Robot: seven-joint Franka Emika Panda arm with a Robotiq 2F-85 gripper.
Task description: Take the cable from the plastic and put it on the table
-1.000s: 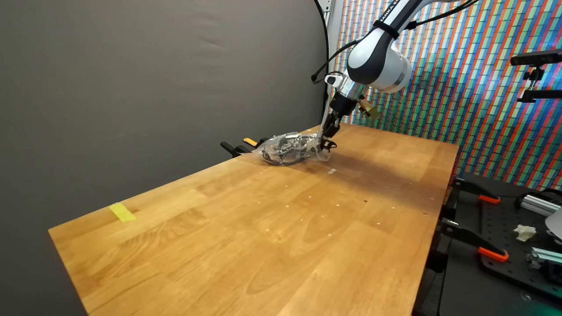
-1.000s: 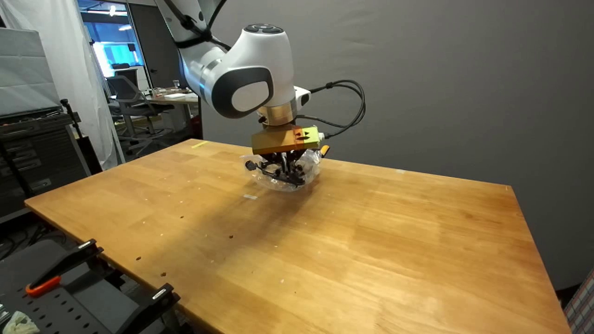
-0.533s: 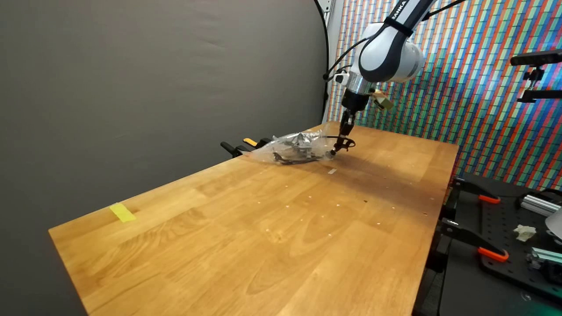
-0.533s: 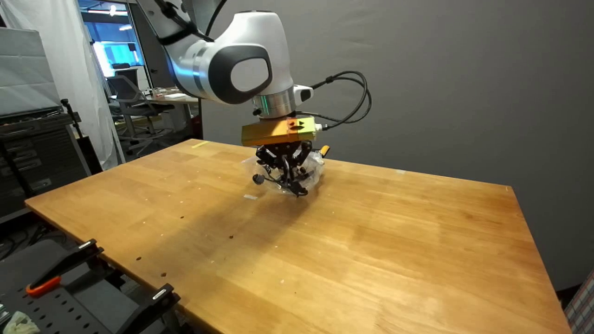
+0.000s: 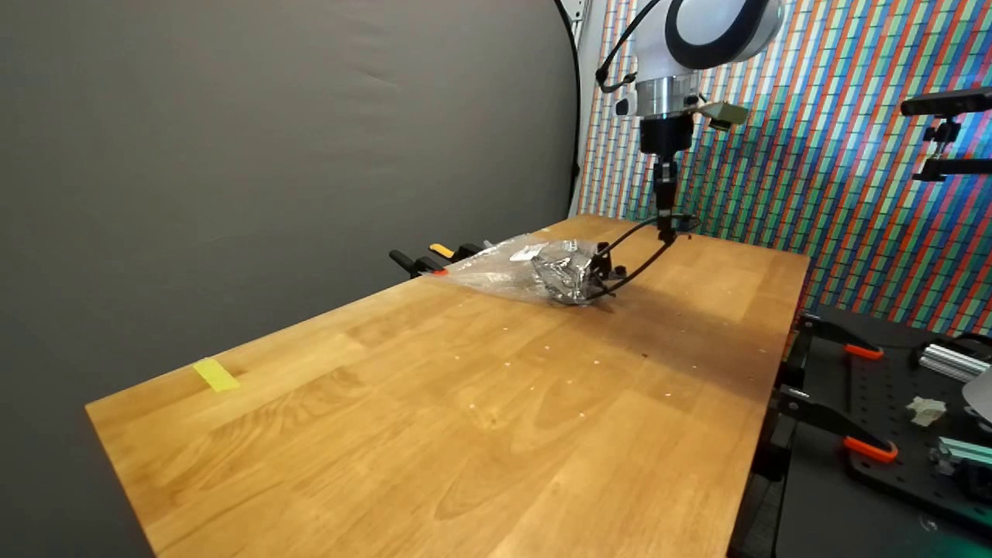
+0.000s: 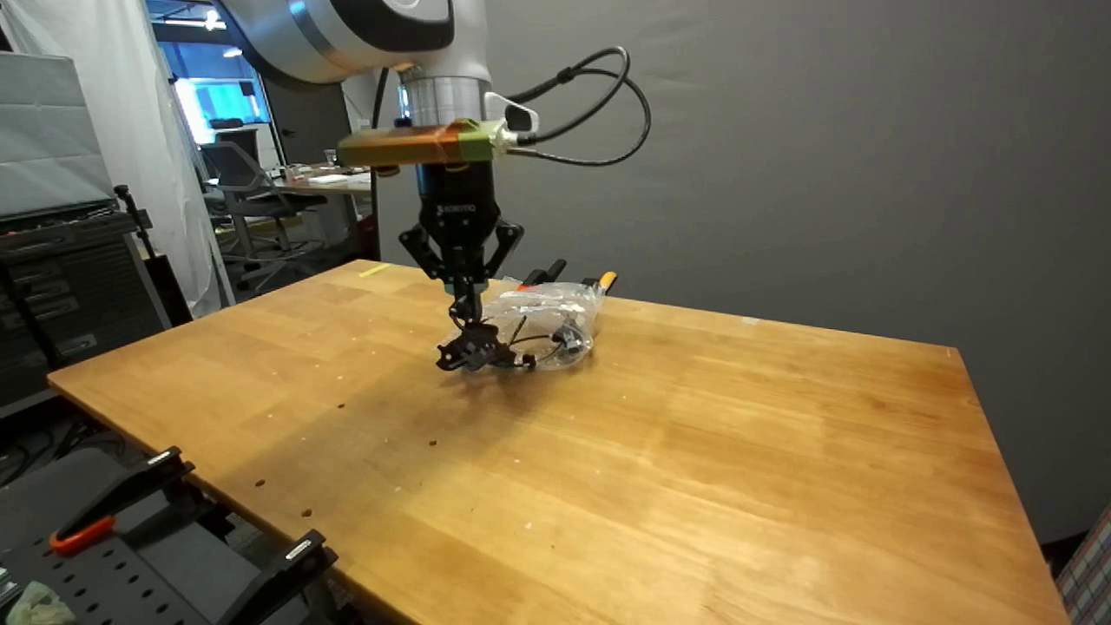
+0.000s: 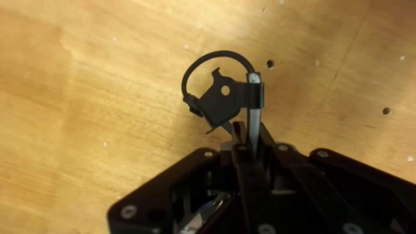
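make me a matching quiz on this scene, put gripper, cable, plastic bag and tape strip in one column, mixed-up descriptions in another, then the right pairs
Column one:
1 gripper
2 cable
3 plastic bag
4 tape strip

Column two:
A yellow, by the table's edge
B clear, lying on the table
C closed on the cable
D black, looping in the wrist view

Pairs: 1-C, 2-D, 3-B, 4-A

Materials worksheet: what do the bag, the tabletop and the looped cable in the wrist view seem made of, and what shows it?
Bag: clear, glossy plastic film, see-through with crinkled highlights.
Tabletop: wood, probably laminated boards with a satin finish; grain and plank-like joints show.
Cable: apparently a rubber or plastic sheath, matte black and smoothly curved; its core is hidden.
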